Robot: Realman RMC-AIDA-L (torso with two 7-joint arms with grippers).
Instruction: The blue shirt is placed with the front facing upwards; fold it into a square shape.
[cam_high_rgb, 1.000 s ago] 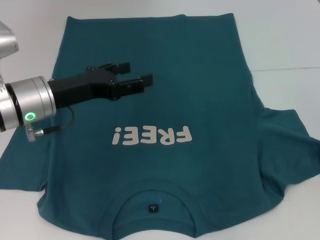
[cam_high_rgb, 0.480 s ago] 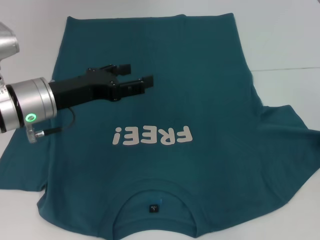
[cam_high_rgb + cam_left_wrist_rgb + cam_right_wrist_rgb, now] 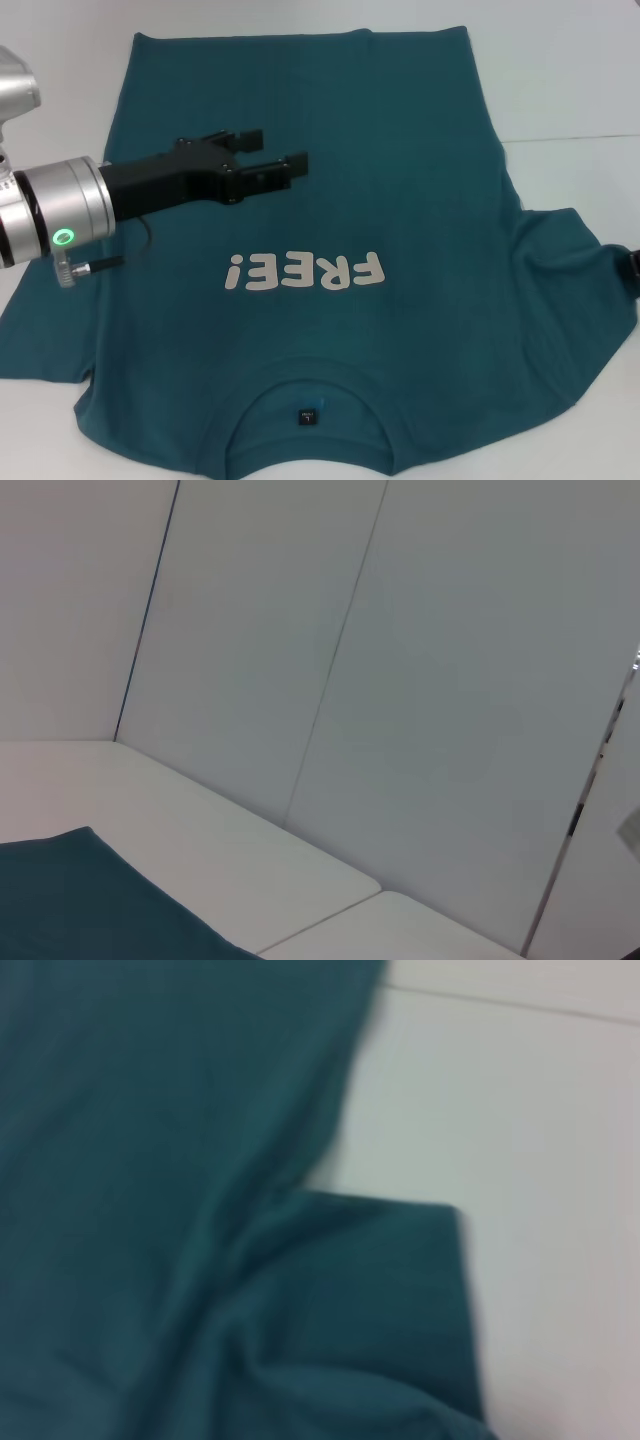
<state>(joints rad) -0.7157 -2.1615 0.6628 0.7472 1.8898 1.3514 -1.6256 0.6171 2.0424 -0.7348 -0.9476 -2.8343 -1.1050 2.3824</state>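
Across the white table (image 3: pixel 570 80) we see the blue shirt (image 3: pixel 400 200) spread flat with its front up, the collar (image 3: pixel 305 385) and small dark neck label (image 3: pixel 307 416) nearest the robot and the hem toward the far side. Its pale "FREE!" lettering (image 3: pixel 303 271) reads upside down from the head camera. Over the shirt's left half we find the left gripper (image 3: pixel 283 150) hanging on its black mount, reaching in from the left edge with its silver wrist and a green light behind it. Its two black fingers (image 3: pixel 280 171) stand a little apart and hold nothing. The sleeve on the robot's left lies flat out to the side; the sleeve (image 3: pixel 580 270) on the right is rumpled, with folds running toward the body of the shirt. At the right edge of the head view, just beside that sleeve, a small dark part (image 3: pixel 634 266) shows; we take it for the right arm, but we cannot tell how its gripper stands. From the right wrist camera we see that sleeve's (image 3: pixel 400 1300) squared corner on the table (image 3: pixel 540 1160), and from the left wrist camera only a shirt corner (image 3: pixel 80 900), the table (image 3: pixel 200 830) and a pale panelled wall (image 3: pixel 400 680).
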